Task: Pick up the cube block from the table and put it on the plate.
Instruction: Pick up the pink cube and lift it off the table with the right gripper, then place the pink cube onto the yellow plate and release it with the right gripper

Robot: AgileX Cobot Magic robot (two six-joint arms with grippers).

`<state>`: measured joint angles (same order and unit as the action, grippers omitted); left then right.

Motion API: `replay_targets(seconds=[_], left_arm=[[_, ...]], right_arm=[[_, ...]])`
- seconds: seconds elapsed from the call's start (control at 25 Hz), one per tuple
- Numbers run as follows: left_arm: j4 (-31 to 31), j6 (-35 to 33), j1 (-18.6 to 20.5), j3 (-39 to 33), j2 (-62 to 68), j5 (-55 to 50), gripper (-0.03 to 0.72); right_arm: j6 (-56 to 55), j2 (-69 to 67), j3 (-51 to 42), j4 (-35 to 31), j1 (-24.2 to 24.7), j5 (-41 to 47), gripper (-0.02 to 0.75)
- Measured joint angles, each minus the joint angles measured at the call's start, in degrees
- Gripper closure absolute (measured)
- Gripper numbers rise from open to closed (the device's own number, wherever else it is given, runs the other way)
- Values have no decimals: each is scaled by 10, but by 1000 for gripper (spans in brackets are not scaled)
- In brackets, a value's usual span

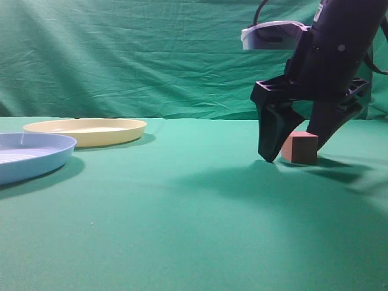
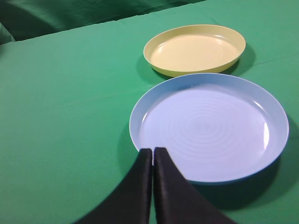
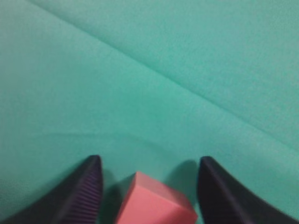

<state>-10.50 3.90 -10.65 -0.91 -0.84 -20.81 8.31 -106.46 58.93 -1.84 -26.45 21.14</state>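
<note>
1. Between the right claw's (image 1: 295, 154) two wide-apart fingers sits the cube block (image 1: 299, 147) on the counter (image 1: 182, 212) (not squeezed).
2. Far left, the plate (image 1: 85, 131).
3. Left claw (image 2: 153, 151) pressed together.

Near me lies a light blue plate (image 2: 210, 126) with fine rings in its floor. Behind everything hangs a green cloth backdrop (image 1: 133, 54), full of soft folds.

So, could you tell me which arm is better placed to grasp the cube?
Right. The right gripper is open and straddles the cube on the table. The left gripper is shut, over by the blue plate.
</note>
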Motion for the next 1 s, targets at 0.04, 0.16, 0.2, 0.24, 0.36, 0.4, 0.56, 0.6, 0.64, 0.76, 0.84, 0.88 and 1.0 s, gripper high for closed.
replay_targets(seconds=[0.04,0.16,0.2,0.24,0.36,0.4,0.56,0.6,0.64,0.76,0.84,0.88,1.0], left_arm=[[0,0,0,0,0,0,688],[0,0,0,0,0,0,688],[0,0,0,0,0,0,688],[0,0,0,0,0,0,688],[0,0,0,0,0,0,688],[0,0,0,0,0,0,688],[0,0,0,0,0,0,688],[0,0,0,0,0,0,688],[0,0,0,0,0,0,688],[0,0,0,0,0,0,688],[0,0,0,0,0,0,688],[0,0,0,0,0,0,688],[0,0,0,0,0,0,688]], right_arm=[[0,-1,5,0,0,0,407],[0,-4,33,1,0,30,503],[0,-4,52,2,0,44,503],[0,-4,73,2,0,56,503],[0,-4,137,2,-2,78,503],[0,-4,167,2,-3,77,503],[6,-30,274,-3,-29,71,503],[7,-43,297,-4,-42,69,503],[9,-61,325,-5,-54,69,503],[10,-126,400,-9,-97,68,503],[10,-177,450,-10,-124,67,503],[13,-198,469,-11,-137,67,503],[35,-260,518,-11,-165,48,503]])
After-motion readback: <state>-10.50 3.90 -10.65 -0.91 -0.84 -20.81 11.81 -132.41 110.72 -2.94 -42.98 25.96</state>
